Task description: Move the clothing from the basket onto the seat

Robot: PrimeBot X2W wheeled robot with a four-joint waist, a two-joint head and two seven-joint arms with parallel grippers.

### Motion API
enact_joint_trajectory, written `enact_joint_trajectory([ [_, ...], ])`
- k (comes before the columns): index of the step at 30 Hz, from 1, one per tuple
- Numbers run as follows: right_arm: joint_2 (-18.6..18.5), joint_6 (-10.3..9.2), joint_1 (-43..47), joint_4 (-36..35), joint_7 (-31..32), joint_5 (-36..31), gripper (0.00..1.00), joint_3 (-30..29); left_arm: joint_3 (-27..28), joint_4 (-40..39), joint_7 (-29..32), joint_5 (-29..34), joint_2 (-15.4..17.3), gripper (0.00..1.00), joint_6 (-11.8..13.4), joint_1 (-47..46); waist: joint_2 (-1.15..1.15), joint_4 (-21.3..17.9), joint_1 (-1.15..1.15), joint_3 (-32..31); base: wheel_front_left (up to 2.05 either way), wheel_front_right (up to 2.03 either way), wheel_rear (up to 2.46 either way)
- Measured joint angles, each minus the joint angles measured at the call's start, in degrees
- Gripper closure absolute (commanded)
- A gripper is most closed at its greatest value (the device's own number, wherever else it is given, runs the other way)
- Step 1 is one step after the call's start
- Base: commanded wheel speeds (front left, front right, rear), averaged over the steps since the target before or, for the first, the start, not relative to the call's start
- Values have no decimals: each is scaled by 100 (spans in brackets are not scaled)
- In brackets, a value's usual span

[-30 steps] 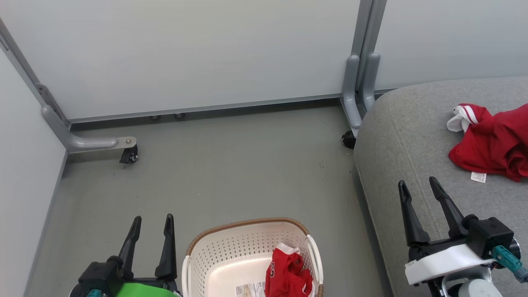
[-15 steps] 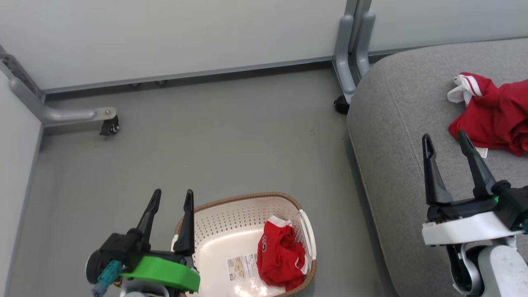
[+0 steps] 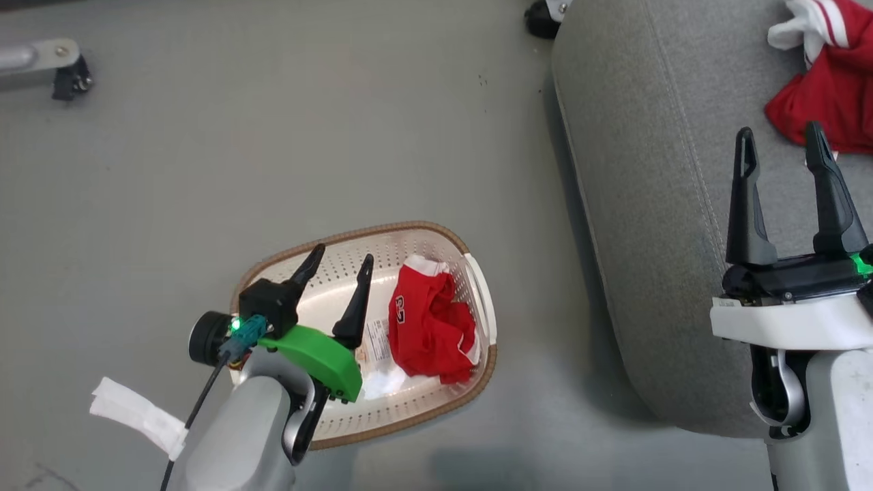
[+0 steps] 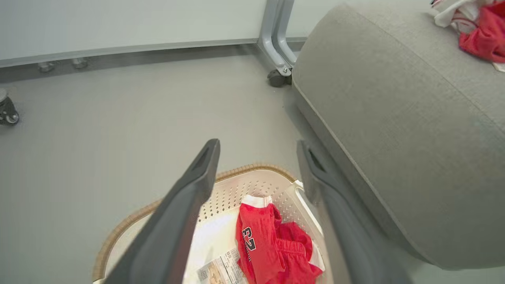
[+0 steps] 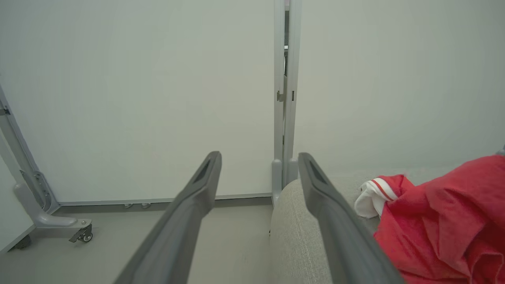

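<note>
Grey floor [image 3: 273, 136] runs beneath everything, with pale wall panels [image 5: 138, 98] behind. One crumpled red garment [image 3: 426, 327] lies bunched in the basket [image 3: 382, 228], against the wall on its seat side. It is just to the right of the left claw [image 3: 345, 252]. In the left wrist view it sits low between the two fingers, nearer the right one.

The left claw hovers over the basket's left half, fingers spread apart and empty. A paper label [image 3: 374, 337] lies flat on the basket's bottom, between the claw's right finger and the cloth.

The garment looks light, soft and limp, so it should sag and trail once lifted. The best hold is probably the raised fold in the middle of the heap, taken deep enough that the fabric cannot slide out. A pinch on the white-trimmed edge would likely let the rest unroll and drag over the rim. A low reach could catch the label or the perforated wall.

Further right of that claw stands the seat [image 3: 655, 204]. The right claw [image 3: 779, 129] hangs over it, fingers apart and holding nothing. A second red garment [image 3: 825, 102] lies on the cushion just past its fingertips.
</note>
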Motion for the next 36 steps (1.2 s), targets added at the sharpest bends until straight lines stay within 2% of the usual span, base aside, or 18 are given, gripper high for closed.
enact_joint_trajectory([
  [14,268,0,-412,-229,0,-104,0,296,-1622,2464,140,-441,122,0,0,-1922,0,-687,0,1536,0,0,0],
  [19,300,0,-557,-290,0,-176,0,424,-1896,2975,430,-847,109,0,0,-2353,0,-945,0,2019,0,0,0],
  [24,307,0,-636,-379,0,-53,0,508,-2069,3513,699,-883,179,0,-1,-2755,0,-1169,1,2452,0,0,0],
  [32,309,0,-710,-381,0,-92,0,677,-2140,3796,743,-1004,98,0,1,-3070,0,-1408,0,2969,0,0,0],
  [36,312,0,-766,-382,0,-98,0,797,-2207,3929,978,-948,125,0,263,-3203,0,-1490,0,3142,0,0,0],
])
